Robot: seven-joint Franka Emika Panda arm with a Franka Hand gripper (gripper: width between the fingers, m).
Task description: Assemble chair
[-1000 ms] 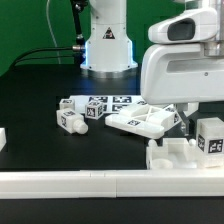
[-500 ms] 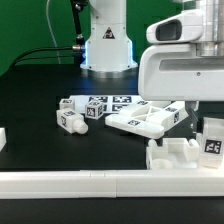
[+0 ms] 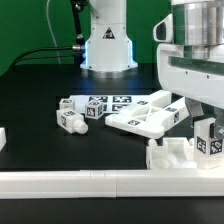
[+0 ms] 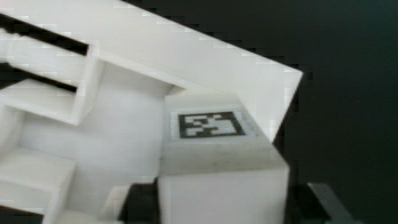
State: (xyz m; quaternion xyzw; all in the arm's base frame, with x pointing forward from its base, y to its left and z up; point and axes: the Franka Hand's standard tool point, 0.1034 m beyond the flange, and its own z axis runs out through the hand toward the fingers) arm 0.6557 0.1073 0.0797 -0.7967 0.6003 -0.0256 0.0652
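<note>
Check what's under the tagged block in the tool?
Under the tagged block, gripped by the tool, sits a white chair part. Whether they touch is hidden: the block covers the contact.

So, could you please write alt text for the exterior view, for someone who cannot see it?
At the exterior view's right, the white tool grips a small tagged white block by a notched white piece. More tagged white parts lie on the black table.

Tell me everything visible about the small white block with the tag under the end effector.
The white block is small and chunky, plastic by its look, with black-and-white square tags on more than one face. It stands nearly upright at the exterior view's right, next to a notched white part. The end effector grips it from above, one finger on each side.
</note>
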